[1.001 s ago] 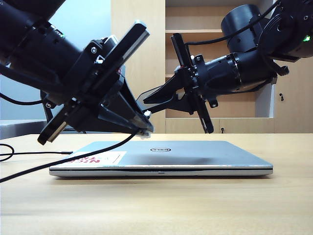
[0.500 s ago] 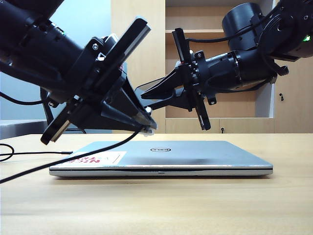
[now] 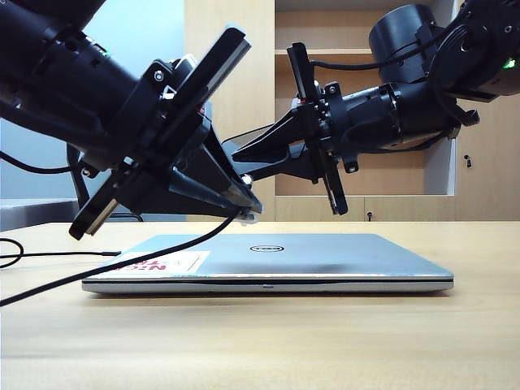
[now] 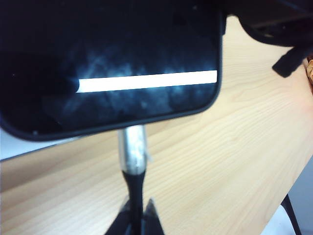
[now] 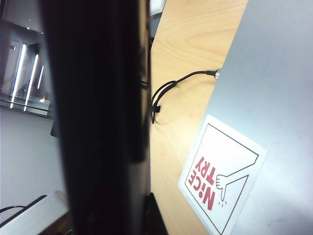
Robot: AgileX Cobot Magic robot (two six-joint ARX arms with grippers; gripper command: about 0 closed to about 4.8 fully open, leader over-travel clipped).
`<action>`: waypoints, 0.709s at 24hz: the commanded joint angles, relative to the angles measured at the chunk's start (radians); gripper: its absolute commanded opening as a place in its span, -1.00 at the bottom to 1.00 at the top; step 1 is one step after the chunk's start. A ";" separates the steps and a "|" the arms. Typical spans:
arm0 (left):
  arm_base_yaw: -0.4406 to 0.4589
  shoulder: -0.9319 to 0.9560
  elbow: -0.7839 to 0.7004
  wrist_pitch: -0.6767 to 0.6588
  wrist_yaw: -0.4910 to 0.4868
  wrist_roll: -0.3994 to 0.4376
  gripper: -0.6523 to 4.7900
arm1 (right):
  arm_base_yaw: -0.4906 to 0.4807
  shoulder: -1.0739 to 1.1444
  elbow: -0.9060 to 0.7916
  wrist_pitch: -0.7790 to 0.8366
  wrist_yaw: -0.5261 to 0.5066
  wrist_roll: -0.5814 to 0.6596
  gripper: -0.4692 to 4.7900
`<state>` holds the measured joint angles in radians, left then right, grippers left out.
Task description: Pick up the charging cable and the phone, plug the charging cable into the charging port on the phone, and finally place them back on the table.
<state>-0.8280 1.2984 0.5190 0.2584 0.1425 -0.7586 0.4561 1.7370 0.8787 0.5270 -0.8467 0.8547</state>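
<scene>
I am mating plug and port above the laptop (image 3: 268,258): my left hand (image 4: 137,215) is clamping the charging cable (image 4: 133,152), its plug meeting the phone (image 4: 112,63) that my right hand (image 3: 244,166) is gripping. Next I should seat it fully, then let go of the cable.

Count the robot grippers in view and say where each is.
2. The left gripper hangs above the left half of the laptop, shut on the charging cable. The right gripper reaches in from the right, just above it, holding the phone. None seems hidden.
</scene>
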 commanded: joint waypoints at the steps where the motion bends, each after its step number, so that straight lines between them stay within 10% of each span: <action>1: 0.002 -0.004 0.003 0.050 -0.023 0.026 -0.42 | 0.001 -0.010 0.009 0.024 -0.006 -0.021 -0.84; 13: 0.002 -0.066 0.006 0.050 -0.023 0.167 -0.01 | -0.083 -0.093 0.010 -0.114 0.117 -0.135 -0.84; 17: 0.002 -0.103 0.006 0.043 -0.023 0.187 -0.17 | -0.145 -0.157 0.010 -0.280 0.165 -0.209 -0.84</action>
<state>-0.8249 1.2064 0.5209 0.2958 0.1204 -0.5903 0.3302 1.6058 0.8799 0.2993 -0.6903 0.6876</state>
